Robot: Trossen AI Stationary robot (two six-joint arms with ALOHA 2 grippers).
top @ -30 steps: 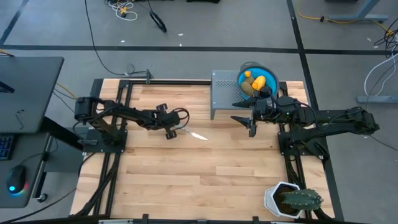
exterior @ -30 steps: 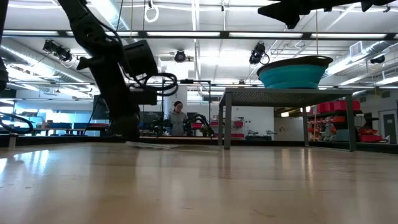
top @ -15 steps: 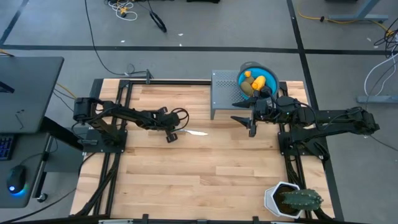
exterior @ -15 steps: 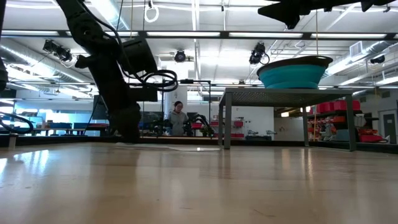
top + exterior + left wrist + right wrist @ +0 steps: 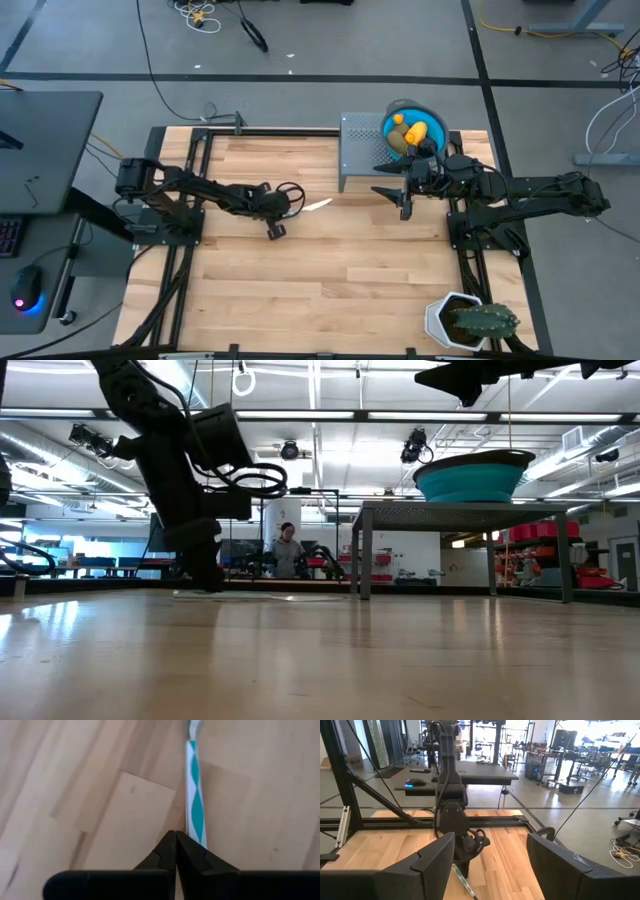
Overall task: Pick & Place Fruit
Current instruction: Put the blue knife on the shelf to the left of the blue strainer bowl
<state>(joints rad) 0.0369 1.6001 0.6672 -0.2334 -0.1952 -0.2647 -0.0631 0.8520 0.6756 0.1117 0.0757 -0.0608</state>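
Note:
The fruit lies in the blue bowl [image 5: 386, 124], which stands on a grey stand [image 5: 360, 150] at the table's far right; a yellow oblong [image 5: 419, 131] and an olive piece [image 5: 400, 140] show. The bowl [image 5: 470, 475] hides them in the low view. My left gripper [image 5: 275, 230] is shut, low on the table's left middle, its tips [image 5: 175, 834] beside the near end of a thin teal-and-white striped stick [image 5: 195, 805]. The stick [image 5: 318, 205] lies flat on the wood. My right gripper [image 5: 404, 204] hovers open, high in front of the stand [image 5: 492, 865]. My left gripper's shut fingers [image 5: 192, 852] come down at a slant beside the stick's near end [image 5: 201, 839], and the outer side of one finger lies against it. The stick lies flat on the table and runs away from the fingertips. Whether they press on it cannot be told.
A cactus in a white pot [image 5: 468, 320] stands at the table's near right corner. Black frame rails [image 5: 190, 190] run along the left and right sides. A person [image 5: 287, 548] is far off in the room beyond. Bare wood [image 5: 330, 280] spans the middle and near part.
My left gripper has moved toward the table's near edge and turned, staying shut. The stick has turned about on the table. Its far end swung toward the far edge while the end by the gripper stayed about where it was.

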